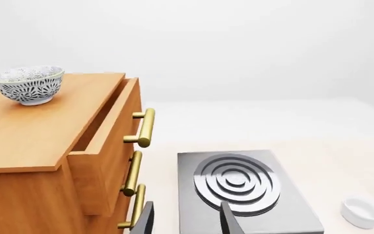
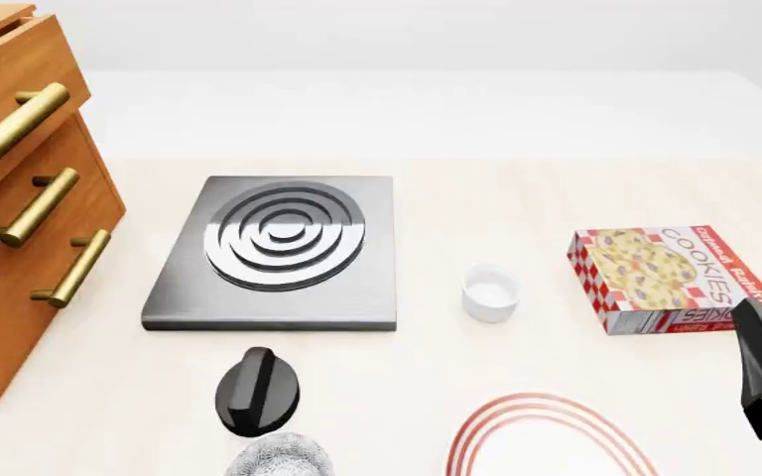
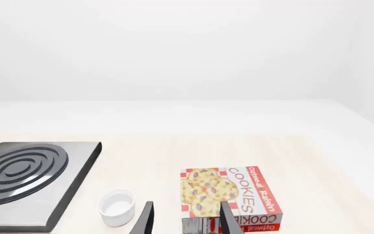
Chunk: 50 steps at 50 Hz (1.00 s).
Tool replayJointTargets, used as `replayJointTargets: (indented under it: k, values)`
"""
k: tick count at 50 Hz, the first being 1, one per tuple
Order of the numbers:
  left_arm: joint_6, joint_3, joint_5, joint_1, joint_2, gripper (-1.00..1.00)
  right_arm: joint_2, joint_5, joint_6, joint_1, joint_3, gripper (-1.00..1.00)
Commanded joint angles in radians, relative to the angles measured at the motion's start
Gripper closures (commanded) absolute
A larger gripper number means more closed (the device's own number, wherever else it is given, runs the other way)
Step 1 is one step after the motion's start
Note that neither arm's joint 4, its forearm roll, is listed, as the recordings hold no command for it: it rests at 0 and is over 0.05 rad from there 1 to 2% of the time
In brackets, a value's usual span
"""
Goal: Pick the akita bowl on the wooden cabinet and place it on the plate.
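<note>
Box (image 3: 229,197) labelled "COOKIES", perhaps oatmeal raisin

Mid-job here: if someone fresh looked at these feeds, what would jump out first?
Probably the wooden cabinet at the table's left, top drawer pulled open, with the akita bowl on its top. Next, the grey stove plate with silver rings at centre and the bright cookie box to the right. The red-ringed plate sits at the near edge, only partly in frame.

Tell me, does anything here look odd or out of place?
Only the wooden cabinet: its top drawer sticks out, partly open, while the two below sit shut. Nothing looks spilled or broken.
</note>
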Motion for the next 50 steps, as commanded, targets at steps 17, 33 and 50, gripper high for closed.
replayJointTargets:
  k: [17, 33, 50]
  values:
    - [-0.178, -0.482, 0.259, 0.001, 0.34, -1.0, 0.001, -0.003, 0.0, 0.0, 0.002, -1.0]
    - [-0.244, -0.53, 0.299, 0.015, 0.395, -1.0, 0.002, -0.003, 0.001, 0.0, 0.002, -1.0]
    - [-0.316, -0.603, 0.326, 0.046, 0.442, -1.0, 0.002, -0.003, 0.0, 0.0, 0.002, -1.0]
